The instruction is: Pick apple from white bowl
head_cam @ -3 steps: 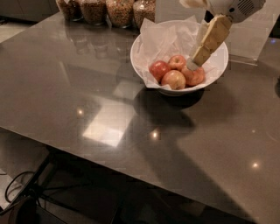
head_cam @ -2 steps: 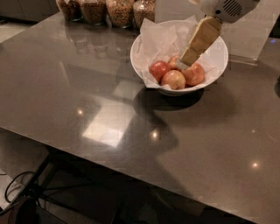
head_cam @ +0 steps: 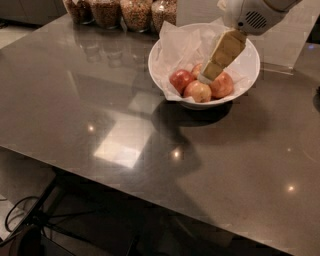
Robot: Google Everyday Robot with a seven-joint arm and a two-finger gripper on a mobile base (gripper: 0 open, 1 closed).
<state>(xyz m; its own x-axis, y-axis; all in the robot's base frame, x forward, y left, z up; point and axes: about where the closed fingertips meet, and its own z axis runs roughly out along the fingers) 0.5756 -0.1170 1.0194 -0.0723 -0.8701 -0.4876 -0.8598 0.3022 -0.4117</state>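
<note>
the white bowl (head_cam: 247,70) stands on the far right part of the dark, glossy surface (head_cam: 90,95), lined with crumpled paper (head_cam: 180,42) that rises above its left rim; inside lie four apples (head_cam: 181,80) – one at the left, one at the front, one at the right, and a fourth at the back, mostly hidden.

the pincer (head_cam: 206,77) reaches down into the bowl from the upper right, tilted, its tan tip right at the spot where the apples crowd together; whether it is apart or together, or gripping anything, i cannot tell; the arm's white housing (head_cam: 255,17) hangs above the bowl's far rim.

a row of glass jars (head_cam: 135,12) filled with grains lines the far edge, just to the left of the bowl, with the nearest jar close behind the paper; the bowl's shadow falls on the surface toward the camera.

left of and in front of the bowl the surface lies wide and bare but for reflections – its near edge runs on a slant from the left side down to the lower right; below that edge, cables (head_cam: 15,222) lie on the floor at the lower left.
</note>
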